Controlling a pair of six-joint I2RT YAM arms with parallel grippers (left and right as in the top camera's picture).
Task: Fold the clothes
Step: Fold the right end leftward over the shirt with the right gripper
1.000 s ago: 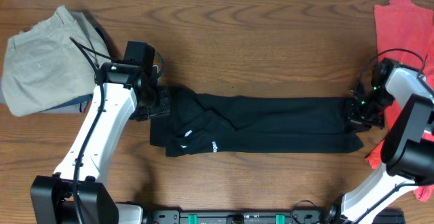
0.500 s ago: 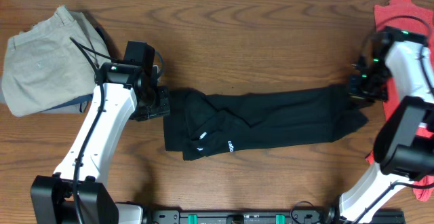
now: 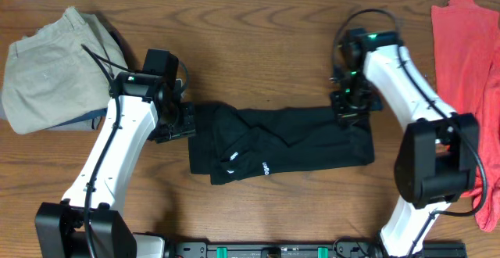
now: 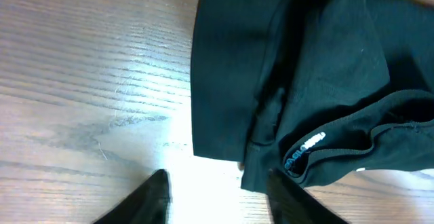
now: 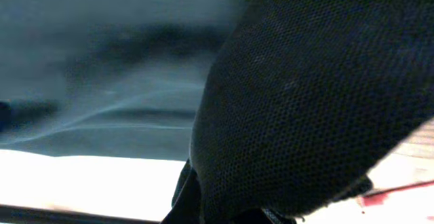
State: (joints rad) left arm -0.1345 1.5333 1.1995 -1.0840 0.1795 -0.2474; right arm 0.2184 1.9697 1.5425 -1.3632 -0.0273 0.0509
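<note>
1. Black shirt [image 3: 289, 145]: folded into a band across the middle of the table [image 3: 258, 39], with white logo marks near its left end
2. Left gripper [image 3: 186, 123]: at the band's left edge, fingers [image 4: 154, 195] spread over bare wood, gripping nothing; the shirt's hem lies just ahead, its corner beside one finger
3. Right gripper [image 3: 349, 109]: clenched on the shirt's upper right corner; cloth fills its wrist view
4. Khaki trousers [image 3: 47, 66] far left; coral-red garment [image 3: 465, 47] far right

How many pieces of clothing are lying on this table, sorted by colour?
black shirt: 1
khaki trousers: 1
coral-red garment: 1
blue garment: 1
Total: 4
</note>
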